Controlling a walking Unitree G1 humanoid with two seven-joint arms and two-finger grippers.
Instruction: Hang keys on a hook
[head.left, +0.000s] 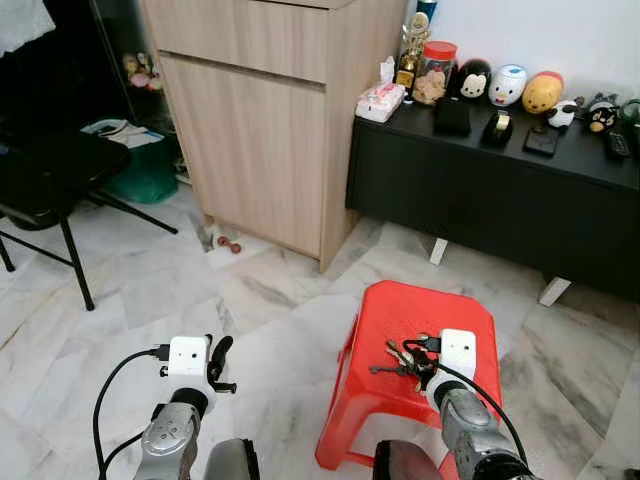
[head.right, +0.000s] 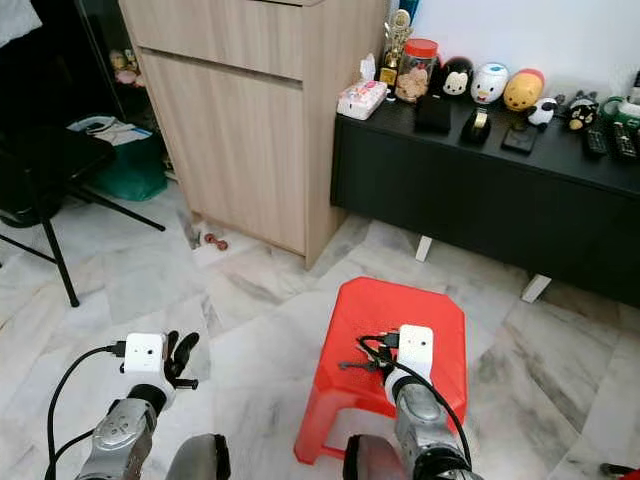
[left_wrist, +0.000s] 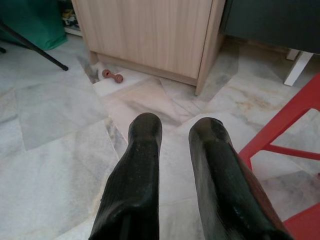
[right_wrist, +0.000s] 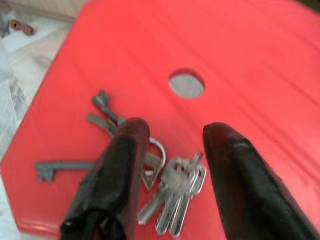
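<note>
A bunch of keys (right_wrist: 172, 187) on a ring, with several old long-shank keys spread to one side, lies on the seat of a red plastic stool (head.left: 440, 310). My right gripper (right_wrist: 175, 131) hovers just over the bunch (head.left: 392, 362), open. One finger is on top of the ring and the other stands beside the silver keys. My left gripper (head.left: 218, 360) is open over the marble floor, left of the stool, with nothing between its fingers (left_wrist: 145, 135).
A tall wooden cabinet (head.left: 260, 120) stands ahead, with a small red object (head.left: 230, 243) on the floor at its foot. A black low sideboard (head.left: 500, 190) with figurines and jars is on the right. A black folding chair (head.left: 40, 180) is far left.
</note>
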